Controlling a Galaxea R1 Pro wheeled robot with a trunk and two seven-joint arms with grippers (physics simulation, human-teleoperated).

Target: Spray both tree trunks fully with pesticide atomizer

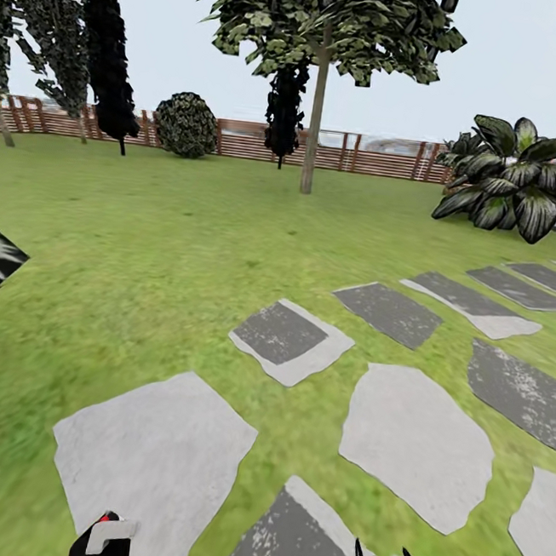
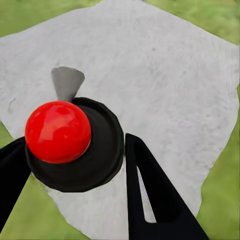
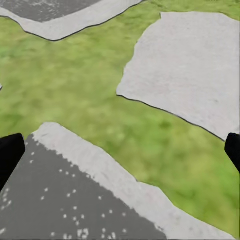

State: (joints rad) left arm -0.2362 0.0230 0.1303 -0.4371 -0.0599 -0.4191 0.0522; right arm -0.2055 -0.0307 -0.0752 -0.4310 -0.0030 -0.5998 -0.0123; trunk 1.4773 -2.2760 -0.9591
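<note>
Atomizer [image 2: 70, 145] pinched betw left gripper [image 2: 75, 165] jaws, red top up, right gripper [image 3: 120, 150] jaws spread.

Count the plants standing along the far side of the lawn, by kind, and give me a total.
Leafy-crowned tree with pale trunk: 1
Slim near-black trees: 2
Slim grey-green trees: 2
Round bush: 1
Broad-leaved plant clump: 1
Total: 7
</note>
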